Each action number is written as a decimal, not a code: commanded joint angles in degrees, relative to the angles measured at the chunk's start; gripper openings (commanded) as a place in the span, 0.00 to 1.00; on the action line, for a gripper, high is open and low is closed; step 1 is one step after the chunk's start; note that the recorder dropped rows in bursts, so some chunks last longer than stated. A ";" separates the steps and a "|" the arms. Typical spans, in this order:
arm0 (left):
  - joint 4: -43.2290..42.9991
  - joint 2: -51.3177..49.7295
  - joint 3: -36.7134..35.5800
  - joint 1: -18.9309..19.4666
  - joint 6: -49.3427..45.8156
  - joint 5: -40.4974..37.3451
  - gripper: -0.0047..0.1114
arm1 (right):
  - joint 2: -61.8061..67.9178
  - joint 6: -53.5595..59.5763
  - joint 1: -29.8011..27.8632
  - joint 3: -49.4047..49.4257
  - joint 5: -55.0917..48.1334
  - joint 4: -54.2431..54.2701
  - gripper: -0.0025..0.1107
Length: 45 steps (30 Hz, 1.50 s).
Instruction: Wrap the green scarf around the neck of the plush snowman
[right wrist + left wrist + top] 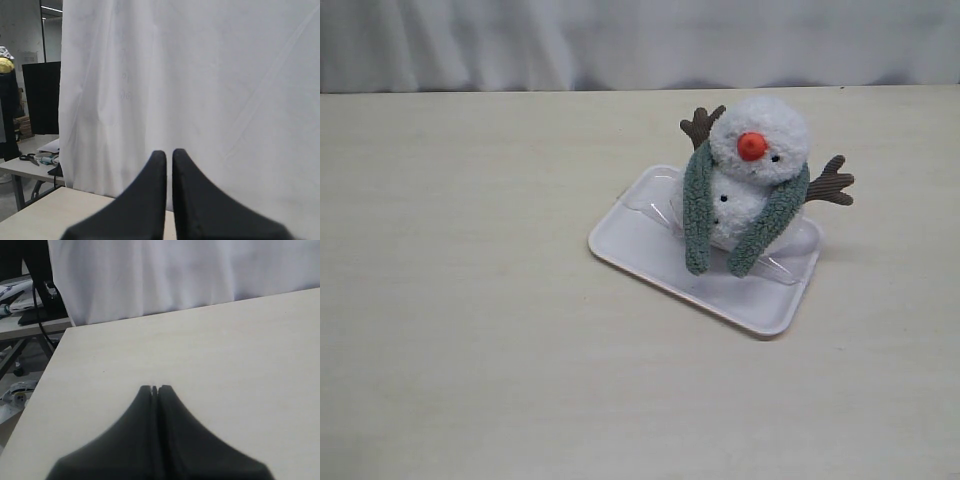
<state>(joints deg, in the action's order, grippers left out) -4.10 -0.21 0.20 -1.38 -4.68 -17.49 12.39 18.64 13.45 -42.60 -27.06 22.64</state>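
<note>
1. The snowman (760,170) sits right of centre in the upper half of the exterior view, on a white tray (640,245).
2. The tray lies at an angle on a pale table (470,300), its near corner pointing to the lower right of the frame.
3. The scarf (698,215) is draped over the snowman's neck, in the crease between head and body.
4. Both scarf ends hang down the front. One runs down the left side of the body and the other slants down from the right.
5. The ends are apart, neither crossed nor knotted, and their tips reach the tray surface.
6. The snowman's orange nose (752,146) faces the camera, slightly to the lower left. Black buttons show on the belly between the scarf ends.
7. Brown twig arms (832,185) stick out at the upper left and the right of the body, clear of the scarf.
8. The left gripper (155,388) has its jaws pressed together with nothing between them, over bare table.
9. The right gripper (169,152) has its jaws closed to a thin slit, holding nothing, and it faces a white curtain (200,75).
10. The same curtain fills the top strip of the exterior view behind the table.
</note>
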 commanded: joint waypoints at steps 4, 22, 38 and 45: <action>0.37 0.21 -0.20 0.05 -0.14 0.04 0.04 | -0.20 -0.10 0.05 0.26 0.01 -0.50 0.06; 0.37 0.21 -0.20 0.05 -0.14 0.04 0.04 | -0.20 -0.10 0.05 0.26 0.01 -0.50 0.06; 0.37 0.21 -0.20 0.05 -0.14 0.04 0.04 | -9.60 -0.55 -10.81 9.23 19.30 -5.07 0.06; 0.09 0.21 -0.20 0.05 -0.03 0.04 0.04 | -12.39 -7.69 -16.47 18.62 21.10 -18.43 0.06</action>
<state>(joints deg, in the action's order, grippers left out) -4.10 -0.21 0.20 -1.38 -4.68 -17.73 0.09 14.78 -1.73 -27.20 -6.25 10.83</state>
